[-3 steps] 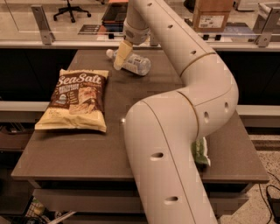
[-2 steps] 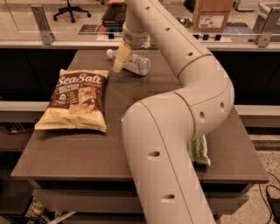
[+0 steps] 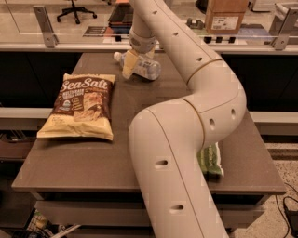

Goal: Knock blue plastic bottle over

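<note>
Little has shifted since a second ago: the big elbow of the arm (image 3: 212, 93) has drawn slightly leftward, uncovering a bit more of the green packet (image 3: 212, 160), while the tool (image 3: 130, 65) and the bottle sit almost exactly where they were.

Bold white lettering reading "SeaSalt" runs across the top of the snack bag (image 3: 82, 106); the smaller print beneath it is too fine to read; the bag is brown above and pale yellow along its lower edge, crinkled foil, lying flat on the left half of the worktop (image 3: 70, 160). A cardboard box (image 3: 226, 14) behind the far rail carries a white label, illegible.

The blue plastic bottle (image 3: 148, 69) lies on its side near the far edge of the worktop, clear ribbed plastic with a pale label, its white cap (image 3: 117, 56) pointing left; the tool, a pale yellowish piece hanging from the cream wrist, is down against the bottle's near side, overlapping it between cap and body. The tool is open and does not grip anything yet.

The arm is smooth cream-coloured tubing with round dimples, bending in a wide loop over the right half of the worktop; the worktop is matte brown; the green packet lies at its right edge, partly behind the arm.
</note>
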{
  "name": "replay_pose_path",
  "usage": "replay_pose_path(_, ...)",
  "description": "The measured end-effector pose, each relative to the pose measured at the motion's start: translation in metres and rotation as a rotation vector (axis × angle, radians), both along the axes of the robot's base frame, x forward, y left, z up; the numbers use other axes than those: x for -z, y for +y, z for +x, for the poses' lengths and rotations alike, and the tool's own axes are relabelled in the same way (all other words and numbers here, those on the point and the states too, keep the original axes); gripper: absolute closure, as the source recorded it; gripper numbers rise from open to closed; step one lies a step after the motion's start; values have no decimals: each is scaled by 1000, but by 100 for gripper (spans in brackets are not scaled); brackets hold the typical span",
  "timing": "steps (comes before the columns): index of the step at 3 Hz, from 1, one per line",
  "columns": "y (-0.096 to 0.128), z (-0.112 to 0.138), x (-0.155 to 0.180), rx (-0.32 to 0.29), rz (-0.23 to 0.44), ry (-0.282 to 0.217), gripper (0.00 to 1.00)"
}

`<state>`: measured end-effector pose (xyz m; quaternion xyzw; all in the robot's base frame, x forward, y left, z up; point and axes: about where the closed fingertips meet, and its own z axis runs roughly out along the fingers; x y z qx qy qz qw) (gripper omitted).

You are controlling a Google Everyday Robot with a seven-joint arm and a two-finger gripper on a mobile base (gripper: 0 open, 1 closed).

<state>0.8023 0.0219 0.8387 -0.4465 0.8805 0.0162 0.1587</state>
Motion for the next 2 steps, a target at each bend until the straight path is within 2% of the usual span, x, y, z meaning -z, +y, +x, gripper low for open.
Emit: replay_pose_path(2, 4, 5, 7, -2, 4, -5, 64)
